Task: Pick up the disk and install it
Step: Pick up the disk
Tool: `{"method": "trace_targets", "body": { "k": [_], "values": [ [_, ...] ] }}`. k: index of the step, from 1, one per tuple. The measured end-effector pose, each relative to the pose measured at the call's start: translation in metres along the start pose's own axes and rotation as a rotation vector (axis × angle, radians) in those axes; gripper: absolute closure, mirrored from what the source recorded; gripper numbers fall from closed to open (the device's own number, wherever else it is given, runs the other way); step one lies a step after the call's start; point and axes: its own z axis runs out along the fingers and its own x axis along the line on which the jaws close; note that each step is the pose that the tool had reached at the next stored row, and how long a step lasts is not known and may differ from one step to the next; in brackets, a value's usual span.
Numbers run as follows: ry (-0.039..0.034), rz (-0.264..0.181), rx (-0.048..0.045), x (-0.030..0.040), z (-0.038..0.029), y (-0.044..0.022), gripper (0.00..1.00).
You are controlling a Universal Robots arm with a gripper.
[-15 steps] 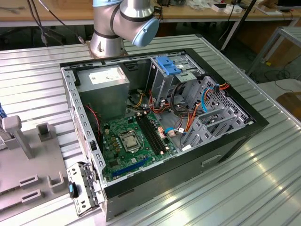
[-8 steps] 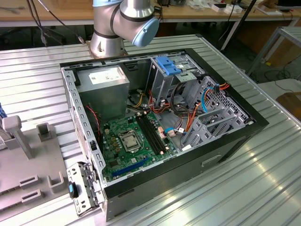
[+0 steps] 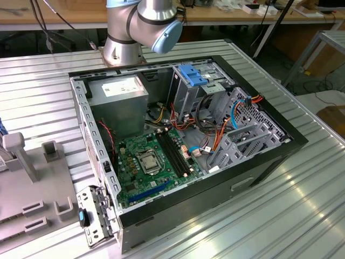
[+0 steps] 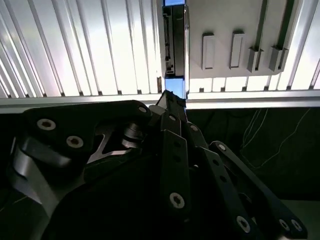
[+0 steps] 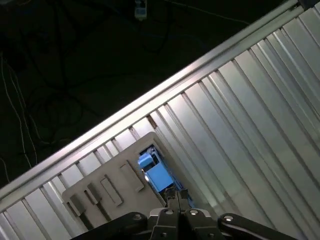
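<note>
In the second wrist view, disk (image 4: 174, 45) edge-on, blue-faced in the first

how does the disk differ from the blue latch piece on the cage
The disk stands on edge in the grey fixture plate; the latch piece tops the metal cage inside the case. The disk is dark with blue ends; the latch piece is blue throughout. Both have blue plastic.
</note>
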Motion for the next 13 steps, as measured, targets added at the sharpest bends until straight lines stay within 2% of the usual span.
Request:
{"method": "trace_targets", "body": {
  "k": [10, 13],
  "values": [
    [0.0086, -0.194, -0.0046, 0.0001, 0.0, 0.0001, 0.89],
    [0.0118, -0.266, -0.0064, 0.0001, 0.0, 0.0002, 0.89]
  ]
}}
